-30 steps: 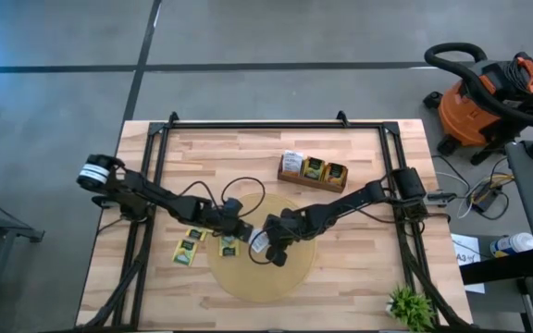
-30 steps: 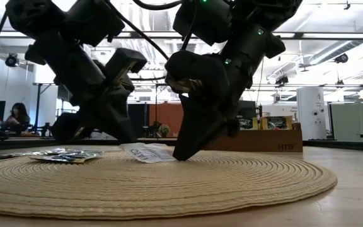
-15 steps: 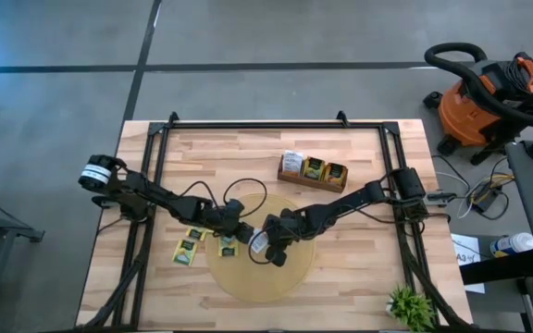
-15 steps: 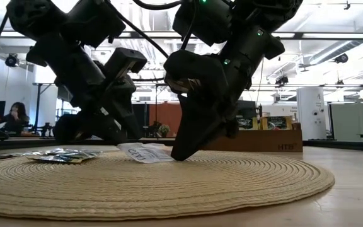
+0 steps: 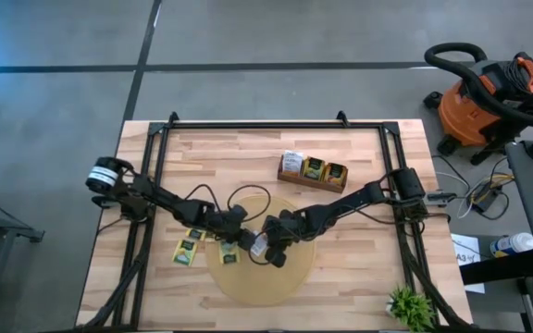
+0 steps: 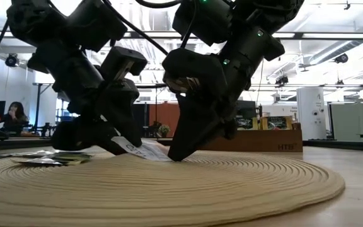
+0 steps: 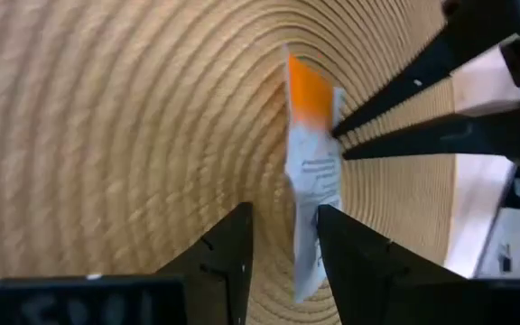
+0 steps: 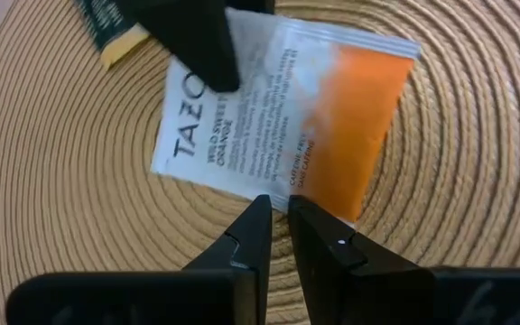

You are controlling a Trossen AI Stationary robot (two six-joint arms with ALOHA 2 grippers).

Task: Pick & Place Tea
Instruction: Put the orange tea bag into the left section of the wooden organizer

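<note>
- The orange-and-white sachet (image 8: pixel 283 126) lies on the round mat (image 5: pixel 290 282), between both grippers
- Our left gripper (image 7: pixel 283 262) is released around its edge; our right gripper (image 8: pixel 273 239) is nearly clenched, grasping the sachet
- We judge the pickup in hand; next, our left gripper must pinch the edge

Left pincer (image 7: pixel 283 244): was clamped tight a second ago, fingers now parted, standing either side of the white-and-orange sachet (image 8: pixel 278 113) edge. Left arm has shifted: in the high view its wrist sits lower and nearer the mat's (image 5: pixel 248 282) left rim, the cable loop behind it swung wider. Low view: left pincer (image 6: pixel 115 140) has dropped closer to the mat (image 6: pixel 169 189). Sachet (image 6: pixel 140 149), lying nearly flat before, now tilts up at its left end (the end nearest the left pincer); right end stays down by the right pincer (image 6: pixel 175 151).
</note>
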